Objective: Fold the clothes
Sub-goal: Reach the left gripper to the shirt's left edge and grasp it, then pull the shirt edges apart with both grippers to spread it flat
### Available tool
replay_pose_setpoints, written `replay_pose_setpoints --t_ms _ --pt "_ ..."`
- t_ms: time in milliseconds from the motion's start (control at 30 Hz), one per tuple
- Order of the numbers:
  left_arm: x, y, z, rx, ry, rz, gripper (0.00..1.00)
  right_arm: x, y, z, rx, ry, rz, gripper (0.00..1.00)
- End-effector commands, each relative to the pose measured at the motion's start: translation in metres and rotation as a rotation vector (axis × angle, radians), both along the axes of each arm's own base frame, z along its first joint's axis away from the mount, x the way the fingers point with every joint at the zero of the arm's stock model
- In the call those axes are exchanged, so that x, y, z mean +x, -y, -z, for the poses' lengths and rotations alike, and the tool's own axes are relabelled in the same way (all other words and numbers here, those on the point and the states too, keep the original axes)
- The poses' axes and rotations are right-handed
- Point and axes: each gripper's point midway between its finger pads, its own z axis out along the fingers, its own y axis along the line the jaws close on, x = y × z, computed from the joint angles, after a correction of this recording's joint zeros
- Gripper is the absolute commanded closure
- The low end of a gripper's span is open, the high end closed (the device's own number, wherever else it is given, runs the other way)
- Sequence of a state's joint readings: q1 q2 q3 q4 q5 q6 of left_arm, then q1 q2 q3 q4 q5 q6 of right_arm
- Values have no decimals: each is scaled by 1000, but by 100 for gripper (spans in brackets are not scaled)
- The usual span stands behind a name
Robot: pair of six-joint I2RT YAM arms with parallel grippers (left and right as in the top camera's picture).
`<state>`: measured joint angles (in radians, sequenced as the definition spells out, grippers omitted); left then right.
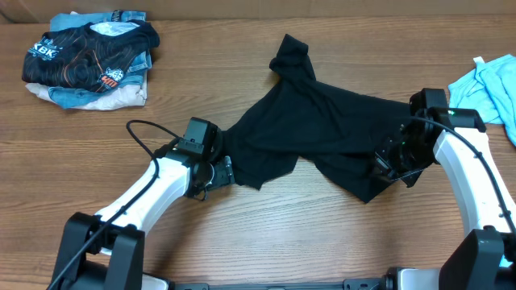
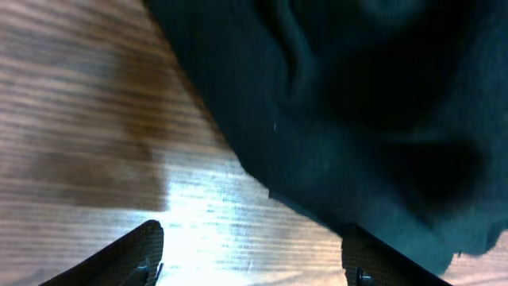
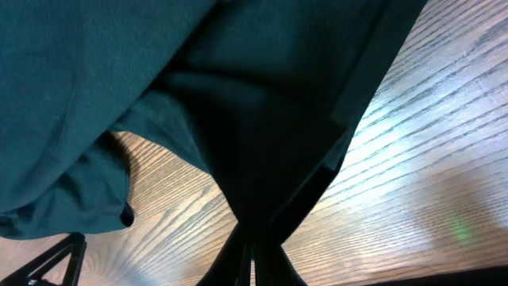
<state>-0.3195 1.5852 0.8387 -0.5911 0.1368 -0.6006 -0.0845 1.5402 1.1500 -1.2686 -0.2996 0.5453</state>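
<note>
The clothes (image 1: 322,121), a plain black T-shirt, lie crumpled across the middle of the table, with one sleeve pointing to the far side. My left gripper (image 1: 222,173) sits low at the shirt's near-left edge. In the left wrist view its jaws (image 2: 254,266) stand open with bare wood between them, and the dark fabric (image 2: 357,103) lies beneath and beyond the right finger (image 2: 373,262). My right gripper (image 1: 387,165) is at the shirt's right side. In the right wrist view it (image 3: 254,270) is shut on the fabric (image 3: 238,119), which narrows to a pinched bunch between the fingers.
A pile of folded garments (image 1: 89,60), topped by a black printed shirt, lies at the far left. A light blue garment (image 1: 492,84) lies at the right edge. Bare wooden table (image 1: 282,225) stretches along the near side between the arms.
</note>
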Motion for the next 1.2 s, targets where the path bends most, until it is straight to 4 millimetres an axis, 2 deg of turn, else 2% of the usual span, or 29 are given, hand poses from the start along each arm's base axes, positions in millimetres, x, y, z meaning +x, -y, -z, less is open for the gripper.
replay_pose_setpoints --t_ms 0,133,433,567,667,867,900,1033,1167 --pt "13 1 -5 6 48 -9 26 7 1 -11 -3 50 4 96" --pt "23 1 -7 10 88 -15 32 7 1 -11 -3 49 4 96" --pt "21 -1 4 26 59 -7 31 6 1 -11 -2 45 4 96" --pt "27 -3 12 53 77 22 32 5 1 -11 -2 42 4 96" --pt "29 -2 10 52 86 21 43 4 1 -11 -2 37 4 96" --pt "39 1 -5 53 97 31 91 2 1 -11 -1 30 5 96" --pt "41 1 -9 55 94 36 96 1 1 -11 -1 26 5 96" --pt "44 -4 -32 103 64 29 96 -1 0 -12 0 17 8 96" --pt "42 -29 -67 238 37 -32 96 -1 1 -15 -5 16 48 96"
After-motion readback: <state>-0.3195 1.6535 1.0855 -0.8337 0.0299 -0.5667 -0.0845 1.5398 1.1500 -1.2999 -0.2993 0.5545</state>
